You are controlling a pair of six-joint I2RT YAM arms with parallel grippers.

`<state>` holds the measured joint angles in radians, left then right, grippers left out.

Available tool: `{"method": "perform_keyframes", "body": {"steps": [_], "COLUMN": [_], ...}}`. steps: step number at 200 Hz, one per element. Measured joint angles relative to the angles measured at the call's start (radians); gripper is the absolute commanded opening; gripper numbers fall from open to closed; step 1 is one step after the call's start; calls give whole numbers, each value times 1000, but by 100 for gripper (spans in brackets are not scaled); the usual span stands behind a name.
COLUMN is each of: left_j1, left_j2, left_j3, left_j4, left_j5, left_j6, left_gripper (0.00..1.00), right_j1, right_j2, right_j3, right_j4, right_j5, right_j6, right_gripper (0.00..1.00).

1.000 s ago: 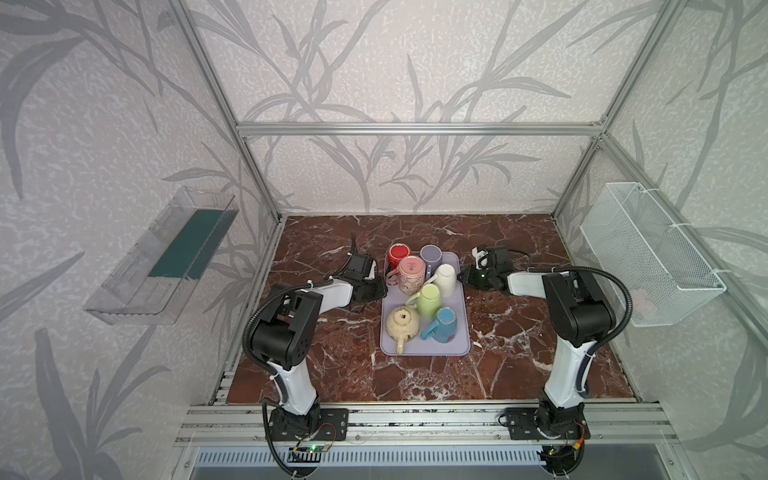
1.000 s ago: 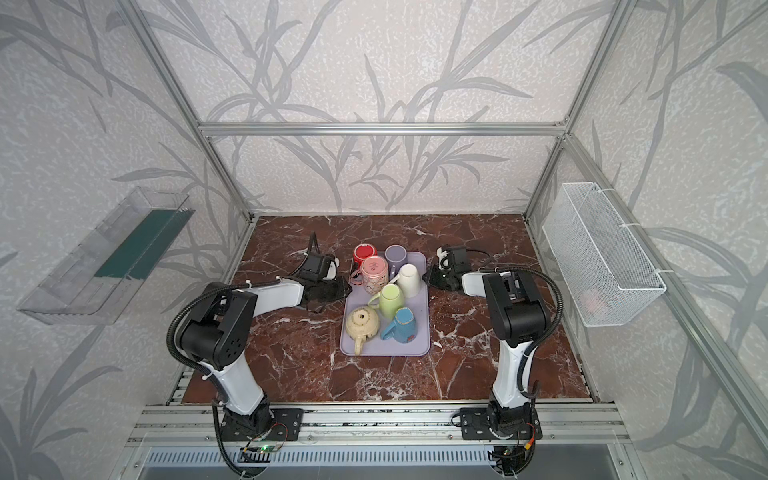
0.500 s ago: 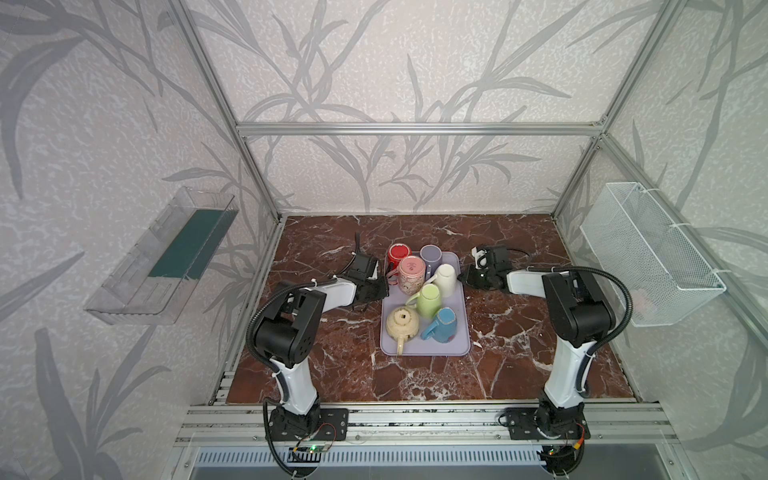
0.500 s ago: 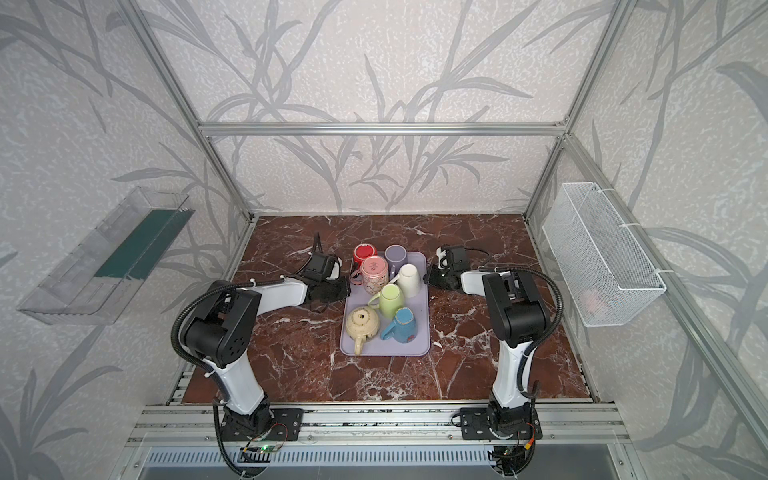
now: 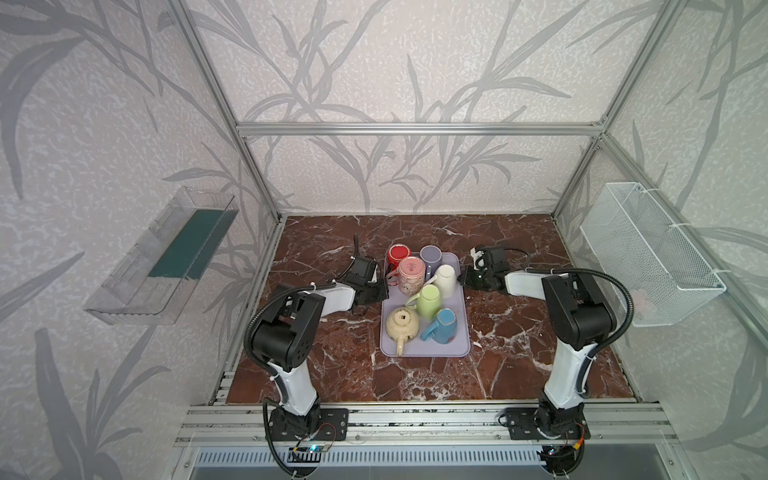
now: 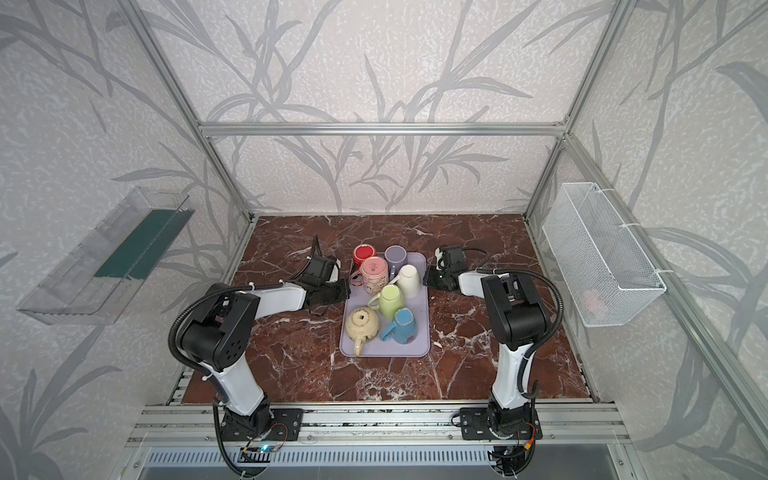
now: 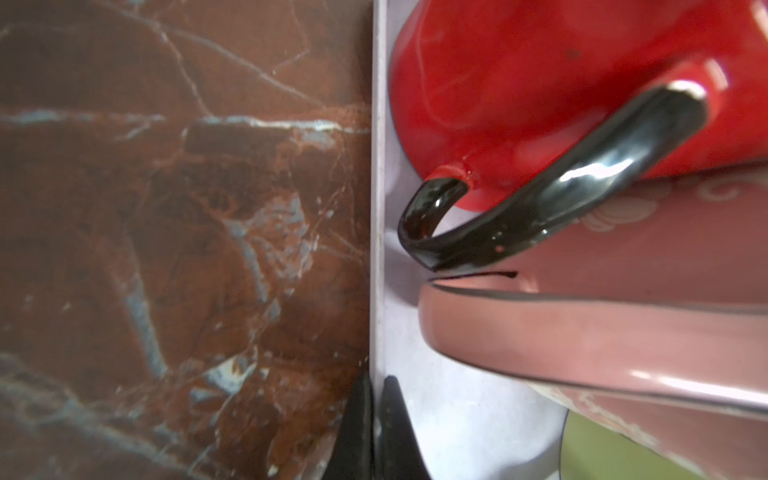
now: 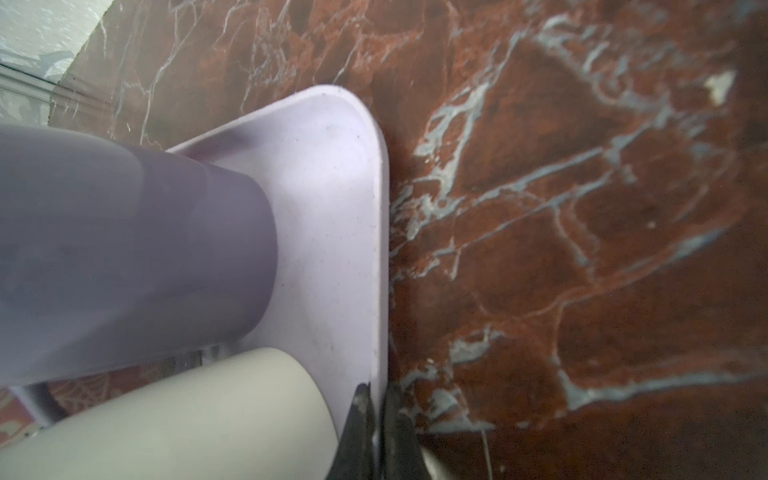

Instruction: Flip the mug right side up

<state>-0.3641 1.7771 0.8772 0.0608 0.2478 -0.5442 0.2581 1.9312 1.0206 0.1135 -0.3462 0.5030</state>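
Marble surface (image 5: 332,374), lavender tray (image 5: 436,350) central. Red mug (image 5: 399,252), pink mug (image 5: 410,270) bottom-up on tray among other mugs, teapot (image 5: 402,325). Left end effector (image 7: 374,399) pinching tray rim beside red mug; right end effector (image 8: 374,403) pinching opposite rim.

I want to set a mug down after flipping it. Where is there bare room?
Free: the marble table in front of the tray. Crowded: its far end, around the pink mug.
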Motion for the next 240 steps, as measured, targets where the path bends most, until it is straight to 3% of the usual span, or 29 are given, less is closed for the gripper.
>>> {"method": "perform_keyframes", "body": {"steps": [126,136,155,184,240], "left_j1": [-8,-8,-9,-15,-17], "left_j2": [-106,-106,-106,-116,-157], "left_j3": [-123,-123,-123,-118,-73], "left_j4": [1,1,0,-23,-122], "left_j5": [3,3,-2,-22,-90], "left_j6": [-21,-24,-27,-41,-50], "left_gripper": [0,0,7,23,34], "right_j1": [51,54,58,51,5], "right_j2": [-72,-72,-72,-94,-175], "right_j3": [-61,-53,-42,-36,-43], "right_j4": [-65,-78,-101,-170,-211], "right_j5": [39,48,63,52,40], "right_j6": [4,1,1,-3,-8], "right_gripper": [0,6,15,20,29]}}
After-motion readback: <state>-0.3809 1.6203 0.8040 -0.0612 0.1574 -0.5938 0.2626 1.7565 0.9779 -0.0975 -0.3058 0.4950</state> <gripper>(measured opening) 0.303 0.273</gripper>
